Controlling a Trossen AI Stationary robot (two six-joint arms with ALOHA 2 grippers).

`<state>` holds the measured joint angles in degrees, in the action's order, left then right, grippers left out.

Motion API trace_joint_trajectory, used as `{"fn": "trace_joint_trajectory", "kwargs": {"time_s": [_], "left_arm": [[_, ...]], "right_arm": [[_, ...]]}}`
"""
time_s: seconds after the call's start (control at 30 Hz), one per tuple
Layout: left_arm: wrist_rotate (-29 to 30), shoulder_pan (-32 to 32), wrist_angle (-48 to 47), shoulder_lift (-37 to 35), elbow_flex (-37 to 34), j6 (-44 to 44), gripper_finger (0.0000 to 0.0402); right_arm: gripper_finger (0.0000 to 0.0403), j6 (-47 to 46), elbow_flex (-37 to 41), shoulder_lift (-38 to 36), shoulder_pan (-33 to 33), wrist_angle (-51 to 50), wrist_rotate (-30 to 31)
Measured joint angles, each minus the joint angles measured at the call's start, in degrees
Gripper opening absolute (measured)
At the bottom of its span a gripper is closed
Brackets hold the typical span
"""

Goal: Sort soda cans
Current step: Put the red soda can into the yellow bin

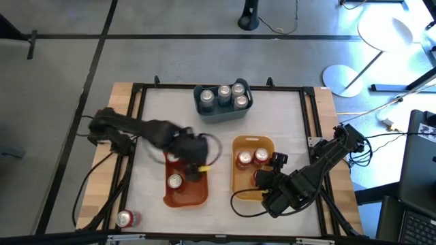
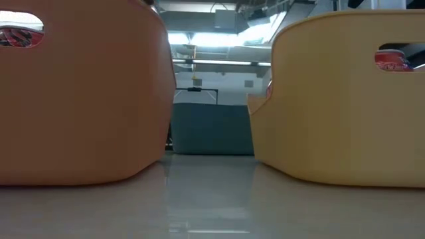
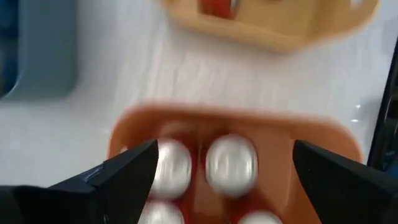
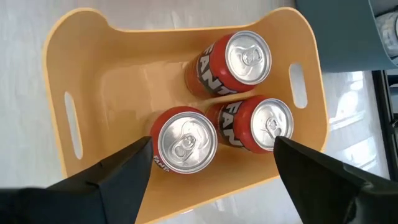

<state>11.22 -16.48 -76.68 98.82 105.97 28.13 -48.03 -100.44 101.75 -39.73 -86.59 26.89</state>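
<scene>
My left gripper (image 1: 194, 165) hovers open over the orange bin (image 1: 197, 194), where several red cans (image 3: 231, 165) stand upright with silver tops; its fingers (image 3: 124, 177) straddle them from above without touching. My right gripper (image 1: 270, 182) is open above the yellow bin (image 1: 238, 178). That bin (image 4: 87, 81) holds three upright red cans (image 4: 184, 140), which sit between the spread fingers (image 4: 109, 180) in the wrist view. Several silver-grey cans (image 1: 223, 95) stand in the blue-grey bin (image 1: 221, 114). One red can (image 1: 125, 218) lies on the table near its near left corner.
The blue-grey bin sits at the table's far middle, with the orange bin (image 2: 80, 99) and the yellow bin (image 2: 345, 106) side by side toward the near edge. A black frame rail (image 1: 136, 129) borders the white tabletop. Bare tabletop lies between the three bins.
</scene>
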Motion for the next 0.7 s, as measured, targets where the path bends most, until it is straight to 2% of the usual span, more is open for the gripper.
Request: {"fn": "trace_joint_trajectory", "kwargs": {"time_s": [0.13, 0.23, 0.37, 0.5, 0.7], "left_arm": [[6.6, -8.2, -7.27, -4.73, -0.02, 11.42, 0.0359], [8.99, -15.04, -10.85, -6.39, 0.0, 21.44, 0.0359], [9.1, -23.91, -13.28, -6.34, -0.53, 34.93, 0.0359], [8.0, -32.9, -12.76, -6.34, -4.0, 46.81, 0.0359], [3.85, -45.11, -6.98, -6.34, -11.74, 64.17, 0.0359]], "right_arm": [[0.0331, -0.01, 0.0, 0.0, -0.01, 0.05, 0.12], [0.0331, -0.01, 0.0, 0.0, 0.0, 0.07, 0.11], [0.0331, -0.16, 0.0, 0.0, 0.0, 0.15, 0.12], [0.0331, -1.21, 0.0, 0.0, -0.02, 0.16, 0.13], [0.0331, -2.55, 0.0, 0.0, -0.06, 1.25, -0.76]]}}
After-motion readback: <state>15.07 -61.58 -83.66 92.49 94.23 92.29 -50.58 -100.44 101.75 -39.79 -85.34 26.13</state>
